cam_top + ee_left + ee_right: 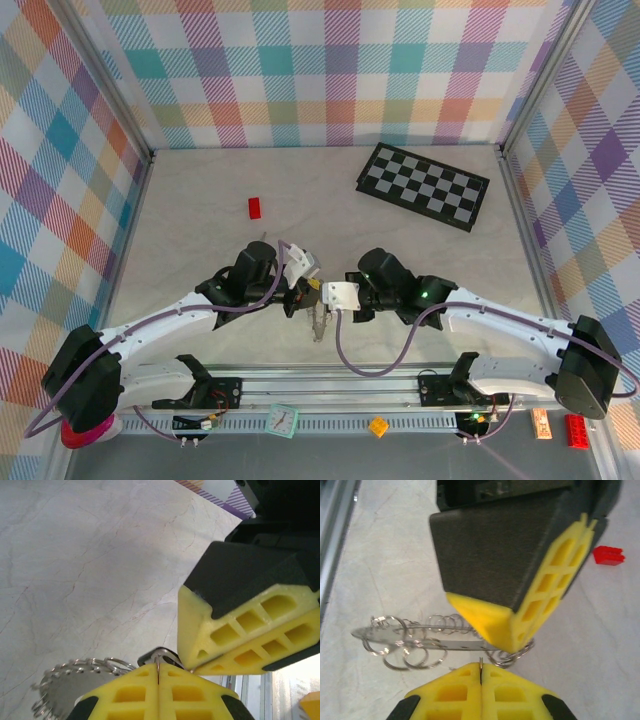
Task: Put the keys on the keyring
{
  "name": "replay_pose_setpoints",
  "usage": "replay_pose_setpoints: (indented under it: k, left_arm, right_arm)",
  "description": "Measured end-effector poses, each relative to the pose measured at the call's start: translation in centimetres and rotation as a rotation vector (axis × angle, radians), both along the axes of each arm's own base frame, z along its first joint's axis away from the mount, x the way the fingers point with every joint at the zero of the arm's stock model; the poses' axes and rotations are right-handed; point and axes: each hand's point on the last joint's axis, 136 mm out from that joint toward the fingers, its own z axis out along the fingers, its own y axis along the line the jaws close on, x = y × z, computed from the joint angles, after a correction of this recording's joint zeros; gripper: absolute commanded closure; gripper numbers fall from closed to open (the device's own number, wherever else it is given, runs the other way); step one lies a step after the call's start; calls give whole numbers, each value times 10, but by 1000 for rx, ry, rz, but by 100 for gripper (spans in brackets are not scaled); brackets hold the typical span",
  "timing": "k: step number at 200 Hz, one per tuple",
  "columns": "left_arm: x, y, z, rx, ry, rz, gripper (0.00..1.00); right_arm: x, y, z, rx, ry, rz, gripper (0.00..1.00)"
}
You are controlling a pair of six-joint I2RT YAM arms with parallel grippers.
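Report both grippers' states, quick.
Left gripper: closed, pinching the keyring.
Right gripper: closed on a thin wire loop of it.

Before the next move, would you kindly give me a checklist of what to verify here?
1. Left claw shut on a thin loop of the keyring: ok.
2. Right claw shut on a thin loop too: ok.
3. Small rings hanging untangled between the claws: cannot tell.
4. Keys already threaded on: cannot tell.
5. Red brick lying well away from the claws: ok.
6. Room between the two claws' fingertips: not ok, they nearly touch.
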Motion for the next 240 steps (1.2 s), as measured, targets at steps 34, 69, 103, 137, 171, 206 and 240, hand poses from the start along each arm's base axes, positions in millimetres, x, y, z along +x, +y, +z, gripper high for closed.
replay_pose_setpoints:
  k: [34,69,103,137,171,206,240]
  left_arm:
    - [0,0,0,-7,25,13,100]
    - [2,-2,4,-32,58,38,100]
    - [2,-2,3,-46,98,59,100]
    - [1,-2,3,-56,127,72,100]
    - [1,-1,1,-61,147,82,100]
    - [0,-1,0,-65,155,86,100]
    - [1,-2,1,-73,147,85,100]
  right_arm:
    - [7,-6,7,25,-89,-23,100]
    - [10,-5,10,36,-113,-26,100]
    - [11,-4,13,55,-107,-38,100]
    - [10,-4,12,67,-78,-57,100]
    - [10,-4,10,79,-35,-78,100]
    - [12,-6,4,71,-1,-102,100]
    - [15,-6,1,65,17,-115,100]
